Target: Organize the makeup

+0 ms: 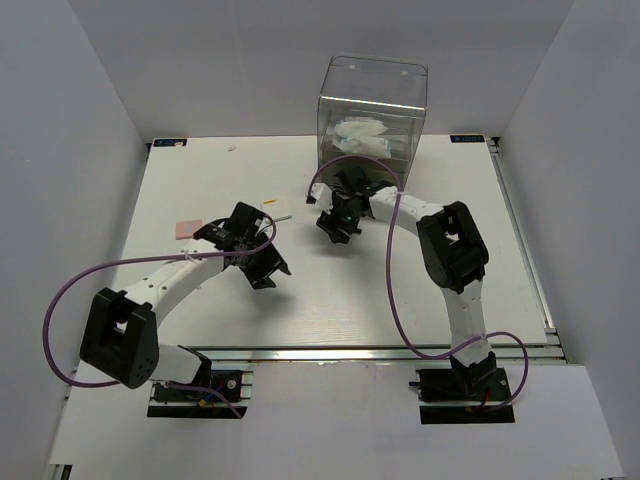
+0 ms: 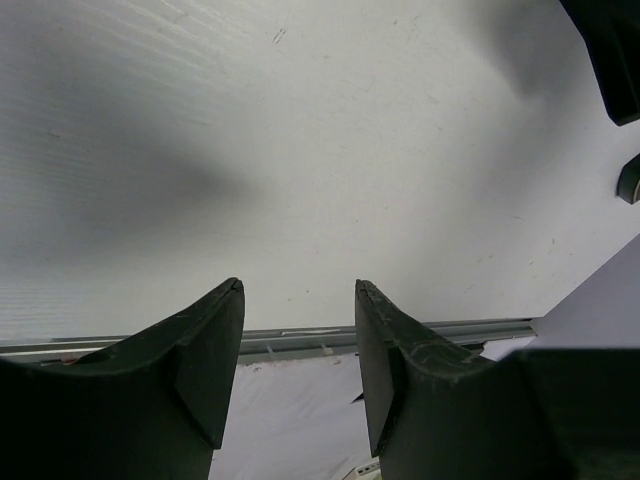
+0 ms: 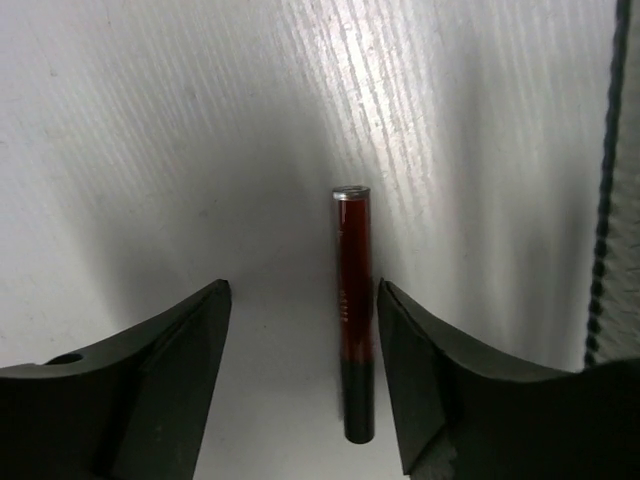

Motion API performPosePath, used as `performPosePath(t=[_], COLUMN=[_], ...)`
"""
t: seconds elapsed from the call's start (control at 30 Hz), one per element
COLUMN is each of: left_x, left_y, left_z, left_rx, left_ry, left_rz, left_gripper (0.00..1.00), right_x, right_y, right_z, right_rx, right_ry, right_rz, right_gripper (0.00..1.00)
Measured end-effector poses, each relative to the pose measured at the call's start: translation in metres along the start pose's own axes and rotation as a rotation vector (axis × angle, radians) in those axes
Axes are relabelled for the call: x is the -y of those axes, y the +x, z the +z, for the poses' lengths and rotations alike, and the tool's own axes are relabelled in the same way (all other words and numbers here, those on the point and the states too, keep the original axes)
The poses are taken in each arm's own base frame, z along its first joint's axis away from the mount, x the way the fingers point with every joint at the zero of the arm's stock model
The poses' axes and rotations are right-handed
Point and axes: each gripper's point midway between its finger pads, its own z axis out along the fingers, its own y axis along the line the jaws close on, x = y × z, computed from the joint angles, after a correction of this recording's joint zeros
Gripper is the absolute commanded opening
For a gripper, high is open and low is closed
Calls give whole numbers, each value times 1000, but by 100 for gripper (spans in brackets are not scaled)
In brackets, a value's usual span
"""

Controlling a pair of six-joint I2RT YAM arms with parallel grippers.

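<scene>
**One stick between my right fingers, ungripped**

I count one slim red-and-black stick point(image 3: 353, 330), one pink square point(image 1: 188, 229) at 9 o'clock on the white table point(image 1: 330, 310), and one thin white stick with a small orange strip beside it near 11. The crinkly white-blue packets point(image 1: 362, 135) are too bunched to count; they sit inside the tall clear acrylic box point(image 1: 372, 90) at 12.

In my right wrist view the stick lies flat, its long axis running 12 to 6, silver end at 12 and black end at 6. My right gripper point(image 3: 303, 290) is spread wide around it, gripping nothing. My left gripper point(image 2: 298, 285) is spread too, and empty.
</scene>
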Motion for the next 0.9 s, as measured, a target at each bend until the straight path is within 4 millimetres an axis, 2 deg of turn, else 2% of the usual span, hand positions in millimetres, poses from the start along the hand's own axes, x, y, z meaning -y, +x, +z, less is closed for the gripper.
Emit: performPosePath(t=[0.2, 0.23, 0.33, 0.5, 0.6, 0.7, 0.83, 0.9], left_x=[-2, -2, -3, -2, 0, 8, 22, 27], left_y=[1, 1, 0, -1, -4, -12, -25, -29], left_z=[-2, -2, -2, -2, -4, -12, -28, -35], left_rx=[3, 3, 4, 12, 29, 81, 174, 213], left_ry=[2, 2, 1, 2, 13, 55, 152, 202], left_rz=[-10, -10, -11, -13, -14, -1, 17, 22], left_gripper=[58, 58, 58, 58, 60, 69, 72, 72], right_x=[-10, -10, -13, -20, -24, -29, -36, -40], right_y=[5, 5, 6, 12, 16, 19, 23, 25], right_z=[-1, -1, -1, -6, -8, -11, -15, -18], right_rx=[-12, -12, -9, -13, -18, -19, -20, -21], right_ry=[-62, -66, -73, -82, -86, -95, -112, -119], right_rz=[14, 12, 7, 9, 12, 12, 14, 13], right_gripper=[50, 44, 36, 26, 16, 8, 0, 0])
